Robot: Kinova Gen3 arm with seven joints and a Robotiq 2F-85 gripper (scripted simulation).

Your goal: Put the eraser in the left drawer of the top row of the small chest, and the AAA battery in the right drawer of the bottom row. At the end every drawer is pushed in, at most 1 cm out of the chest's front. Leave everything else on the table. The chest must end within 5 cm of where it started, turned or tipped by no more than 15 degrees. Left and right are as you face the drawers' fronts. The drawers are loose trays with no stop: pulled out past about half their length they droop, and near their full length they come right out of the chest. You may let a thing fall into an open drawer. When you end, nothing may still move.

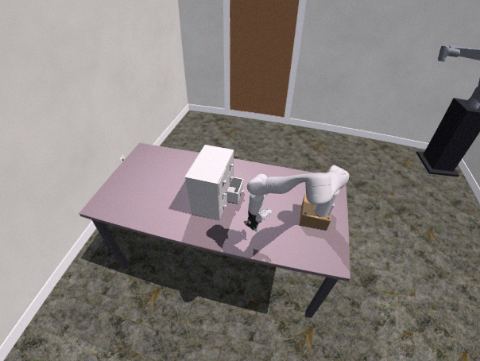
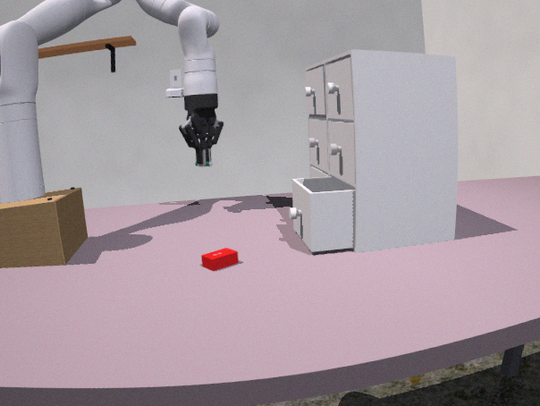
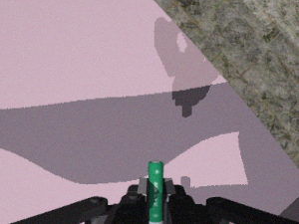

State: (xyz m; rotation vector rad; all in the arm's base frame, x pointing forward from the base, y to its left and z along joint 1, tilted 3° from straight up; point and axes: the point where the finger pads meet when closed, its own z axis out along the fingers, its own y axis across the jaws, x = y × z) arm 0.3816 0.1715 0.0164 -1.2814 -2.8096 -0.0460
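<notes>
Jaws of the black two-finger gripper are clamped across the small green cylindrical AAA battery, held high above the pink table. Light, rigid and smooth, it probably rolls or slips, so a mid-length hold suits it. Its target, the open white bottom-row drawer, lies at about four o'clock from the gripper in the exterior view.

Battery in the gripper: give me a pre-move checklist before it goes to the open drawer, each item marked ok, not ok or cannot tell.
1. Grip: gripper is shut on the green AAA battery, which stands upright between the fingers. Ok.
2. Clearance: battery hangs well above the table. Ok.
3. Target: the open drawer is the bottom row's right one, facing the fronts. Ok.
4. Drawer pull: it sits level, without drooping. Ok.
5. Drawer contents: only part of its inside shows. Cannot tell.
6. Eraser: the red eraser lies on the table, top-left drawer closed. Not ok yet.
</notes>
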